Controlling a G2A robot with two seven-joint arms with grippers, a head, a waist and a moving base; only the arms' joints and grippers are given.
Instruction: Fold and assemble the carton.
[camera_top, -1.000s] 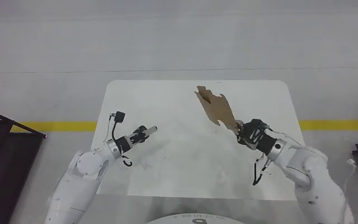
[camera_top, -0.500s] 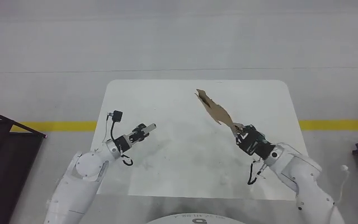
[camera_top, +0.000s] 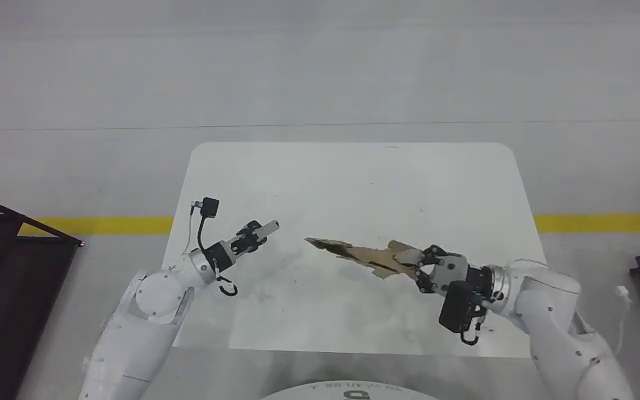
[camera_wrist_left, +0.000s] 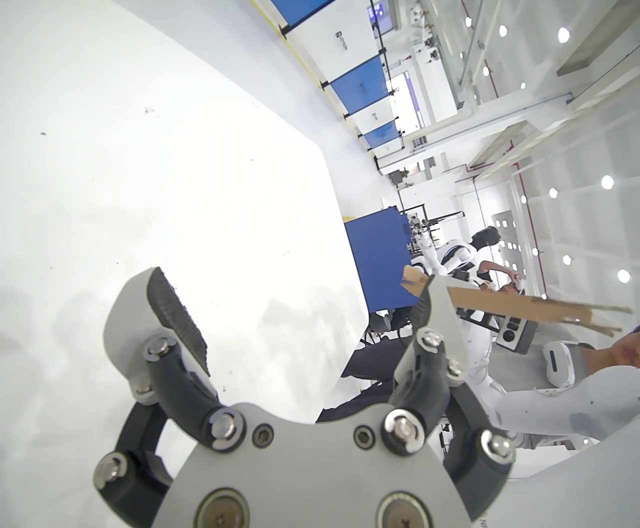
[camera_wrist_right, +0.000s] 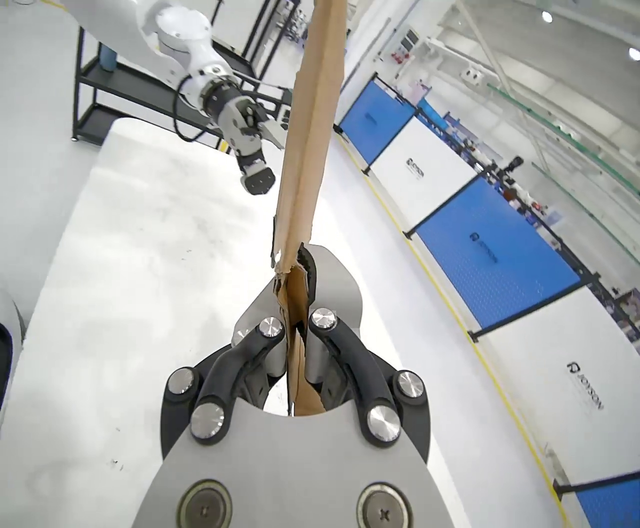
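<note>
**A:** Where is the carton (camera_top: 362, 254) lying at the moment?

**B:** It isn't lying anywhere. The right claw (camera_top: 418, 264) is pinching it by one end. It is hanging above the table (camera_top: 300, 180), turned nearly edge-on, with its free end pointing toward the other arm.

**A:** And what is the left claw (camera_top: 266, 232) doing?

**B:** It is hovering over the left part of the table, fingers spread and gripping nothing. It is facing the carton's free end but is apart from it.

**A:** So which step are we looking at?

**B:** I'm reading it as the very start. The panels are lying pressed flat together and no fold is showing. One arm seems to be offering the flat sheet to the other.

**A:** What is the next move asking for?

**B:** Probably the left claw closing on the free end, so the two arms can pull the layers apart into a tube. That is calling for careful lining-up with a very thin edge. The sheet is being held at one end only, so it may sag or twist. The cardboard is also looking ragged where the right claw is biting it, so a hard tug could tear it.
</note>
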